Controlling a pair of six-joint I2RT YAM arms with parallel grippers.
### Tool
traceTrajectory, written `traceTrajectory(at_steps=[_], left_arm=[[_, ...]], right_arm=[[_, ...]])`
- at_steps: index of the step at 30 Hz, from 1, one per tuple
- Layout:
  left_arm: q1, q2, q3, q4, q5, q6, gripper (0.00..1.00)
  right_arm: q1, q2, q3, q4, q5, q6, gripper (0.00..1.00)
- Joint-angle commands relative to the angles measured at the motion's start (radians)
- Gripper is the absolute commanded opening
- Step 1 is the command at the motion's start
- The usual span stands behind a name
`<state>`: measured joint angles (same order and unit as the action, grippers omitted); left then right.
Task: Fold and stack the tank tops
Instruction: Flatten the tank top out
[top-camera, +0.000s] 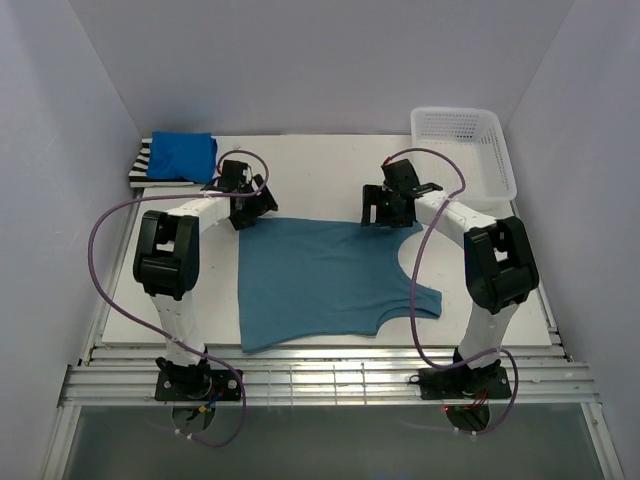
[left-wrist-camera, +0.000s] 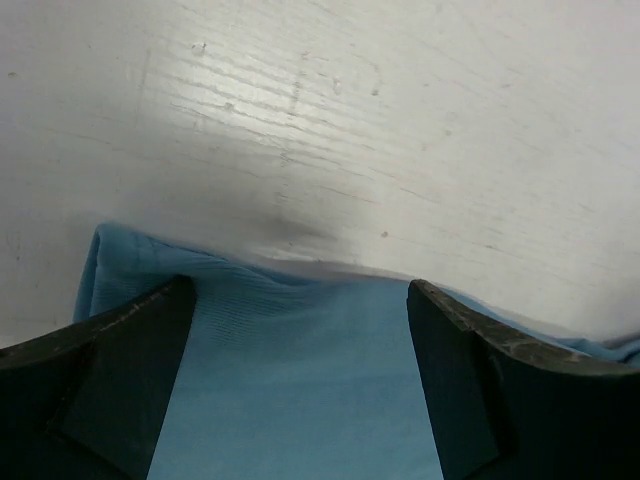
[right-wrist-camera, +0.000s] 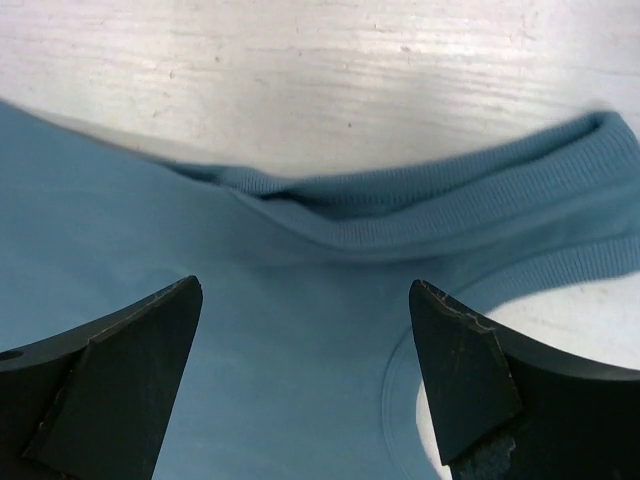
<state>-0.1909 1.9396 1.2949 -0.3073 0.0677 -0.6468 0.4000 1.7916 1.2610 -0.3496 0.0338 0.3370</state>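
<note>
Now poised with left tool (left-wrist-camera: 300, 290) and right tool (right-wrist-camera: 305, 288) both spread apart at far edge of muted teal cloth tank top (top-camera: 320, 280); risk of skewed fold from uneven pinch.

Soft, even light falls from overhead in the top view. The white wooden desk (top-camera: 320, 165) is bright without glare, and the arms cast only faint, diffuse shadows on it. That view is sharp throughout, and its pale walls look slightly lavender.

In the left wrist view the desk washes out toward the upper right. A grey shadow lies along the edge of the muted teal-blue cloth tank top (left-wrist-camera: 300, 400). The dark fingers (left-wrist-camera: 100, 390) of the left hand (left-wrist-camera: 302, 288) are soft and out of focus.

In the right wrist view the ribbed hem is crisp, with a dark shadow in its fold. The right hand (right-wrist-camera: 305, 288) is nearly featureless black.
</note>
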Motion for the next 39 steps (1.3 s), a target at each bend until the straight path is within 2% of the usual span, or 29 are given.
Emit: traceTrajectory(at_steps=[1, 7, 15, 25, 30, 31, 34, 38, 39], left_arm=[[0.005, 0.051, 0.041, -0.046, -0.017, 0.012, 0.98], [0.007, 0.110, 0.079, -0.067, -0.032, 0.012, 0.98], [0.021, 0.237, 0.205, -0.136, -0.052, 0.019, 0.98], [0.028, 0.455, 0.509, -0.214, -0.052, 0.049, 0.98], [0.064, 0.545, 0.713, -0.271, -0.072, 0.055, 0.98], [0.070, 0.558, 0.736, -0.276, -0.069, 0.059, 0.98], [0.067, 0.541, 0.794, -0.274, 0.001, 0.085, 0.98], [0.059, 0.446, 0.798, -0.273, 0.007, 0.107, 0.98], [0.057, 0.382, 0.784, -0.273, 0.001, 0.108, 0.98]], right_arm=[[-0.013, 0.084, 0.101, -0.005, -0.005, -0.015, 0.90], [-0.038, 0.236, 0.202, -0.015, -0.023, -0.001, 0.90], [-0.090, 0.339, 0.274, -0.012, -0.078, 0.016, 0.90], [-0.124, 0.528, 0.530, -0.020, -0.109, -0.010, 0.90], [-0.141, 0.615, 0.687, -0.045, -0.136, -0.059, 0.90], [-0.141, 0.617, 0.734, -0.061, -0.150, -0.076, 0.90], [-0.130, 0.563, 0.741, -0.052, -0.170, -0.136, 0.90], [-0.078, 0.418, 0.686, -0.014, -0.173, -0.242, 0.90], [-0.066, 0.355, 0.675, -0.012, -0.173, -0.286, 0.90]])
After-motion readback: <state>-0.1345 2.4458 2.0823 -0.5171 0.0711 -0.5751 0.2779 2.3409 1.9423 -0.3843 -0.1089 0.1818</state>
